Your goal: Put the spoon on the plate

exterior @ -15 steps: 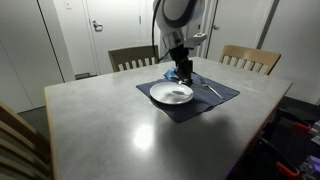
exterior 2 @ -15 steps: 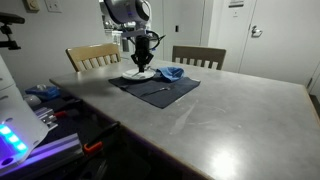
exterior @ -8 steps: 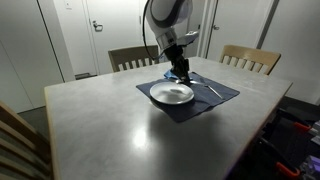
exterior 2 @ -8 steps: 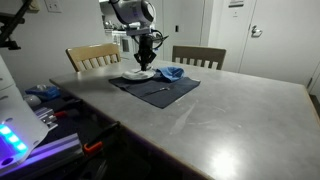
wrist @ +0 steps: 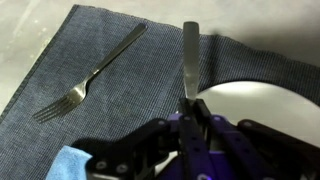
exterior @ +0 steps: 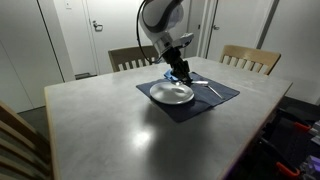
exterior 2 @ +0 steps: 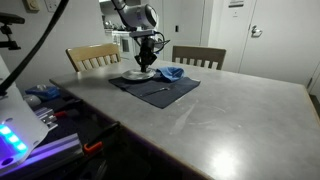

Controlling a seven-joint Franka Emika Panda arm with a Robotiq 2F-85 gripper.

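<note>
Spoon [wrist: 190,60]: slim, shiny silver metal strip with a flat handle. In the wrist view it runs from the gripper [wrist: 190,108] toward 12 o'clock. The visible length lies over the mat, just beside the plate's rim. The rounded end is hidden under the fingers, and it is unclear whether the spoon touches the mat.

Plate [wrist: 268,102]: plain white, glossy, round and shallow, at 3 o'clock of the spoon. It sits on the placemat [wrist: 110,115], which is dark navy, square-cornered, with a fine woven rib texture.

Fork [wrist: 92,72]: silver, lying flat on the mat at 9 o'clock of the spoon and well apart from it, tines toward 8 o'clock.

Cloth [wrist: 68,165]: light blue, soft and crumpled, at the 7 o'clock corner of the wrist view.

Only the wrist view shows the weave and the fork tines. In an exterior view the gripper [exterior: 181,74] hangs at the plate's [exterior: 172,97] 12 o'clock edge, and the spoon shows as a small shiny strip. That view adds the smooth grey table [exterior: 100,130] and a wooden chair [exterior: 250,58]. In an exterior view the cloth [exterior 2: 172,73] lies at 3 o'clock of the plate [exterior 2: 138,76].

Jaws: nearly closed, clenched on the spoon's handle, with the thin metal pinched between the dark fingers.
</note>
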